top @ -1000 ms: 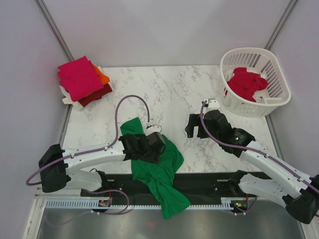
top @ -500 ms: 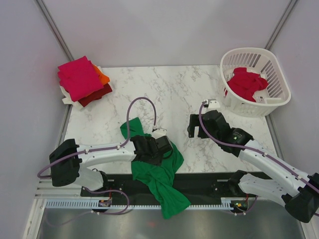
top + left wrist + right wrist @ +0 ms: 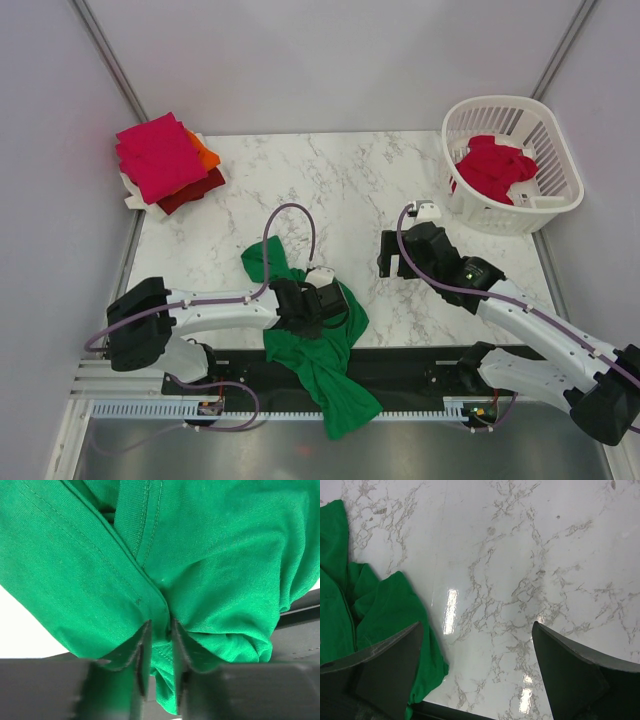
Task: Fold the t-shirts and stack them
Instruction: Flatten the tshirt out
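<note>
On a white marble table (image 3: 350,180) between grey walls, the left gripper (image 3: 160,626) is pinching a hemmed fold of the green t-shirt (image 3: 322,362), which is spilling over the near edge, while the right gripper (image 3: 476,630) is hovering wide open and empty just beside it.

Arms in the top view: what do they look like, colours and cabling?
Both the left arm and the right arm have white links with black joint housings and black wrists. A looping mauve cable runs along each. The left gripper and right gripper have dark grey, wedge-shaped fingers.
</note>
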You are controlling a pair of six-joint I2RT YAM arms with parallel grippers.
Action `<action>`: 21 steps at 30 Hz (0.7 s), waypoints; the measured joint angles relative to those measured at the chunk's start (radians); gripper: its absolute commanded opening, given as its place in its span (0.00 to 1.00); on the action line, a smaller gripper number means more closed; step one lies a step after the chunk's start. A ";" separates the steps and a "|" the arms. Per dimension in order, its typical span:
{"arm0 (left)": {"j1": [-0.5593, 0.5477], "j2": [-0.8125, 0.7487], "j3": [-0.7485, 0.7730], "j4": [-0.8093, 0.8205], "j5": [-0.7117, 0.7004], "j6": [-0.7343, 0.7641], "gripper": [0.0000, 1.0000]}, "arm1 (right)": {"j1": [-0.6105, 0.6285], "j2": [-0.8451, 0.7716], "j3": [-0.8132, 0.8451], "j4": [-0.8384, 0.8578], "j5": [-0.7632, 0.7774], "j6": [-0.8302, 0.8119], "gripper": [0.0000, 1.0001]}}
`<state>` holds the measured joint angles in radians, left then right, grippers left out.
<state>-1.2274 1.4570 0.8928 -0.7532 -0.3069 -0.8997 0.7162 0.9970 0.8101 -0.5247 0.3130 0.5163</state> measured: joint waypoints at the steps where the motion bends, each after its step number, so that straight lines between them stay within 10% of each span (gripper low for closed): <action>1: 0.000 0.000 0.000 0.000 0.000 -0.004 0.13 | 0.000 0.000 0.000 -0.001 0.000 0.000 0.98; 13: -0.004 -0.065 0.144 -0.193 -0.088 -0.022 0.02 | 0.000 0.000 -0.003 -0.003 -0.031 -0.003 0.97; 21: 0.017 -0.425 0.252 -0.390 -0.218 -0.059 0.04 | 0.027 0.081 -0.045 0.124 -0.292 -0.011 0.96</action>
<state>-1.2106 1.0317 1.1446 -1.1431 -0.5247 -0.9588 0.7437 1.0782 0.7654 -0.4004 0.0208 0.5049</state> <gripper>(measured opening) 0.066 0.960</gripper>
